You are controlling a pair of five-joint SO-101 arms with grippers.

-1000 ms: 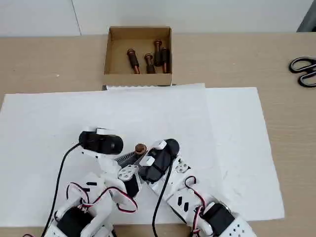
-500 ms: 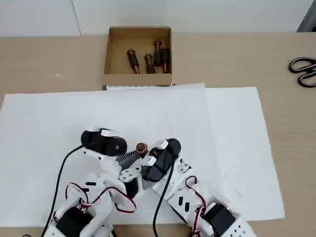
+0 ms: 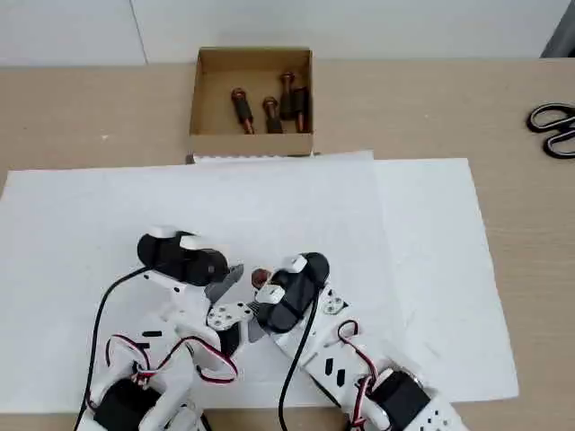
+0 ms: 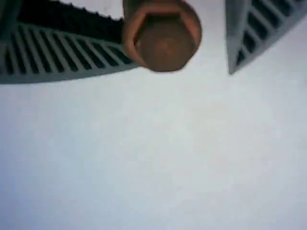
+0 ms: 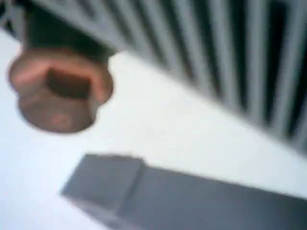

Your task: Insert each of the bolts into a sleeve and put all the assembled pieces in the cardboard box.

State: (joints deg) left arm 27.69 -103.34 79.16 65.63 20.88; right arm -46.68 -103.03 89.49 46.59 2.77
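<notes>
A copper bolt (image 3: 260,277) in a black sleeve hangs low over the white paper (image 3: 377,233), between my two grippers at the table's near side. My right gripper (image 3: 263,290) is shut on the sleeve; its wrist view has the hex head (image 5: 60,91) right beside a ribbed finger (image 5: 201,52). My left gripper (image 3: 234,280) stands open to the left of the bolt. In the left wrist view the bolt head (image 4: 162,38) lies against one ribbed finger (image 4: 57,52), with a gap to the other finger (image 4: 254,33). The cardboard box (image 3: 252,144) sits at the far side.
Four sleeved bolts (image 3: 269,109) lie inside the box. Black-handled scissors (image 3: 552,128) rest at the far right on the bare table. The paper spreads wide between the arms and the box.
My left gripper has opened off the bolt and drawn back to the left. The bolt stayed with the right gripper and shifted slightly toward the near side.
</notes>
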